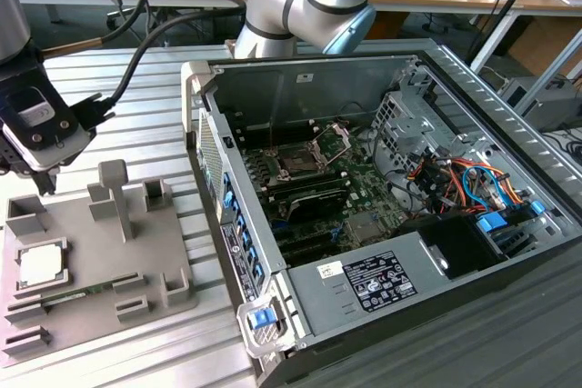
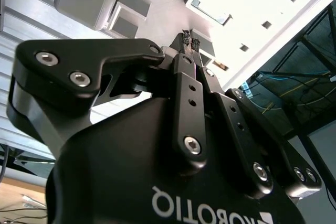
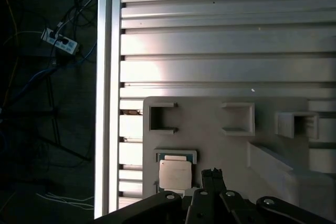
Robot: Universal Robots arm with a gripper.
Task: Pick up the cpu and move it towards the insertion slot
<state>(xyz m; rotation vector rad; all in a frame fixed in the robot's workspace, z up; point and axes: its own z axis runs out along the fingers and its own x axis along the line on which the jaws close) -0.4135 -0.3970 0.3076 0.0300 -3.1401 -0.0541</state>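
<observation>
Black and compact, my tool [image 3: 212, 173] [image 2: 189, 39] hangs above the grey tray [image 3: 220, 140]. Both wrist views show its fingertips clenched together with nothing between them.

In the first wrist view the cpu [image 3: 175, 174] lies flat in a framed recess near one corner of the tray. It is just beside the tool tips and not touched by them. It has not been lifted.

Handling, as judged:
- Expect a light, thin, rigid part.
- The silvery metal top looks smooth and is probably slippery.
- The underside contacts are presumably fragile.
- Take hold on two opposite side edges, lightly, and keep the part level. Do not press on the top face.
- The recess frame is low, so little edge stands free for the grip.

In the exterior view the tray rests on the ribbed aluminium surface [image 1: 145, 79] at the exterior view's left. The open computer case [image 1: 300, 88] stands just beside it. The insertion slot [image 1: 298, 163] sits on the motherboard inside the case, well apart from the cpu. Its retention bracket [image 1: 334, 138] appears swung open.
</observation>
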